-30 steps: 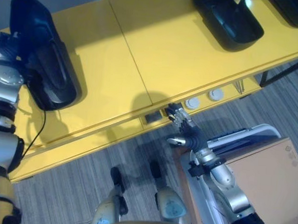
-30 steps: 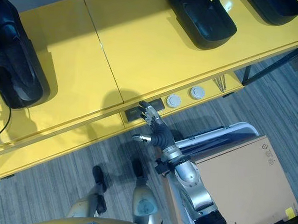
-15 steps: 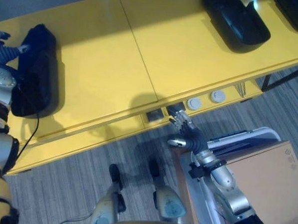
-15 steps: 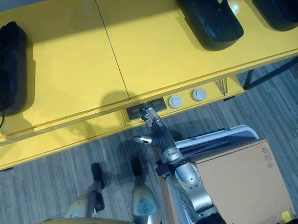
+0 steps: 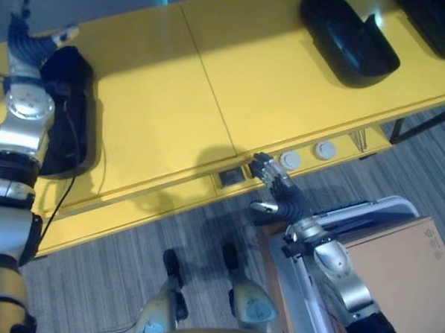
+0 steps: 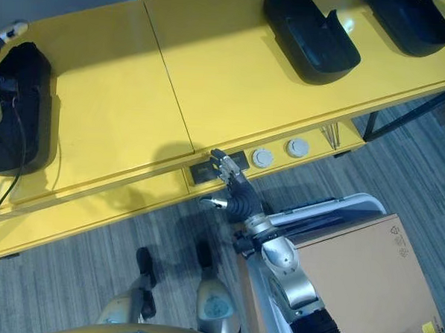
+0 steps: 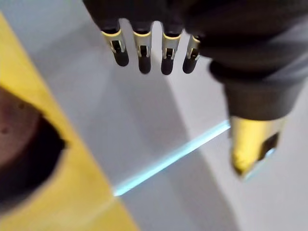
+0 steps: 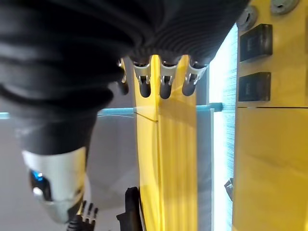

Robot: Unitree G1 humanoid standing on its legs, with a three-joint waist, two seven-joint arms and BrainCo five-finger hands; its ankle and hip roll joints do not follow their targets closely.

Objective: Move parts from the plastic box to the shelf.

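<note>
A black moulded part (image 5: 65,110) lies flat at the left end of the yellow shelf (image 5: 159,96). My left hand (image 5: 24,33) is raised just beyond the part's far end, open and apart from it. In the left wrist view its fingers (image 7: 144,48) are straight and hold nothing, with the black part (image 7: 24,154) off to one side. My right hand (image 5: 277,192) hangs open by the shelf's front edge, below the middle. The right wrist view shows its fingers (image 8: 163,77) relaxed against the yellow shelf (image 8: 269,159).
Two more black parts (image 5: 348,39) (image 5: 439,21) rest at the far right of the shelf. Sockets (image 5: 229,176) and round knobs (image 5: 324,149) line its front edge. A cardboard box (image 5: 404,265) and a pale-rimmed container (image 5: 369,211) stand on the floor at lower right.
My left hand has laid the black part down on the shelf, let go of it, and lifted away past its far end. The right hand has barely moved.
</note>
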